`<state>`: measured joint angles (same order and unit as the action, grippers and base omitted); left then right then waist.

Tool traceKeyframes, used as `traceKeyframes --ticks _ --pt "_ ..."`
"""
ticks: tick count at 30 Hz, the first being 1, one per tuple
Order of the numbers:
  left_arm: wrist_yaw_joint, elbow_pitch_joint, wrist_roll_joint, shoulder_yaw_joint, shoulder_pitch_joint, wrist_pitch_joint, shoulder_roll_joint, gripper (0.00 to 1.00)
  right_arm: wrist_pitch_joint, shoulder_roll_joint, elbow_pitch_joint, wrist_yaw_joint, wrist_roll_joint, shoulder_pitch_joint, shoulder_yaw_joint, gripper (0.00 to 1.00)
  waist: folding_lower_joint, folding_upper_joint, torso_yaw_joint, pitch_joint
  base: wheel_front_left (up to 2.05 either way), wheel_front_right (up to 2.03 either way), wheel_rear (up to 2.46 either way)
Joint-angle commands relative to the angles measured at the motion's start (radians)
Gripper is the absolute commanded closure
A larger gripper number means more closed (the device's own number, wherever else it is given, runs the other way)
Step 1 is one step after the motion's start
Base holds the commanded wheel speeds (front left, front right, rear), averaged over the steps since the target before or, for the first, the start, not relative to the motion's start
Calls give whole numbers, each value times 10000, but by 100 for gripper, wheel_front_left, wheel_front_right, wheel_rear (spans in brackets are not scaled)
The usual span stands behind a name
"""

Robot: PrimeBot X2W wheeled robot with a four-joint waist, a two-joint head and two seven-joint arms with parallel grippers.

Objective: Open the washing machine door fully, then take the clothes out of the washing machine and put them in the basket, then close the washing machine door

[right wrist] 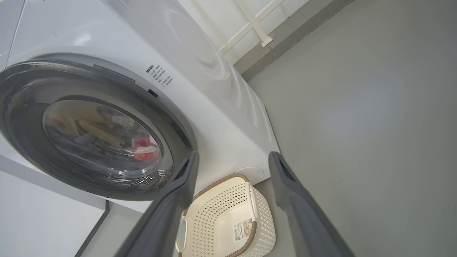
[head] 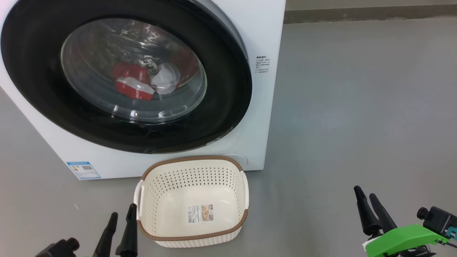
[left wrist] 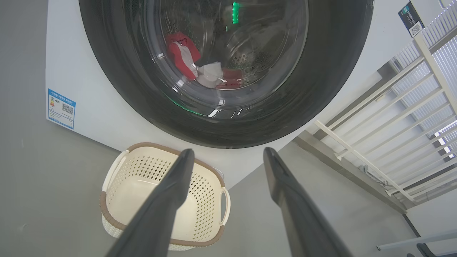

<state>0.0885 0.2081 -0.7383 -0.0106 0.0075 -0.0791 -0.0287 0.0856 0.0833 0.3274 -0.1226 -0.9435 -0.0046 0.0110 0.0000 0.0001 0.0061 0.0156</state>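
The white washing machine (head: pixel 264 39) fills the upper left of the head view. Its round door (head: pixel 43 92), black-rimmed with a glass bowl, lies shut against the front. Behind the glass lie red and white clothes (head: pixel 134 84), also seen in the left wrist view as clothes (left wrist: pixel 185 57). The cream basket (head: pixel 194 237) with a brown rim stands empty on the floor just before the machine. My left gripper (head: pixel 123 215) is open at the basket's left side. My right gripper (head: pixel 366 194) is open well to the right, over bare floor. Neither holds anything.
Grey floor (head: pixel 357 107) stretches to the right of the machine. A wall base runs along the back (head: pixel 371 14). A white railing (left wrist: pixel 410 117) stands beside the machine in the left wrist view. A blue label (head: pixel 83 170) sits on the machine's lower left corner.
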Motion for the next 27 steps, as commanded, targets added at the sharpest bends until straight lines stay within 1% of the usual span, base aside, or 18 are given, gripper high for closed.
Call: traceKeyframes --ticks 1,17,27 --pt "-54 -327 309 -149 -37 -129 -178 0 134 171 -267 -45 282 -134 138 0 0 -1 4 -1 0 0 0" --pt "-176 -554 2222 14 77 -620 -269 0 605 288 -226 -55 1845 -102 420 0 0 -1 22 39 0 0 0" --pt "-182 -663 3414 38 116 -927 -283 0 899 297 -279 -62 2823 16 369 0 0 -1 10 92 0 0 0"
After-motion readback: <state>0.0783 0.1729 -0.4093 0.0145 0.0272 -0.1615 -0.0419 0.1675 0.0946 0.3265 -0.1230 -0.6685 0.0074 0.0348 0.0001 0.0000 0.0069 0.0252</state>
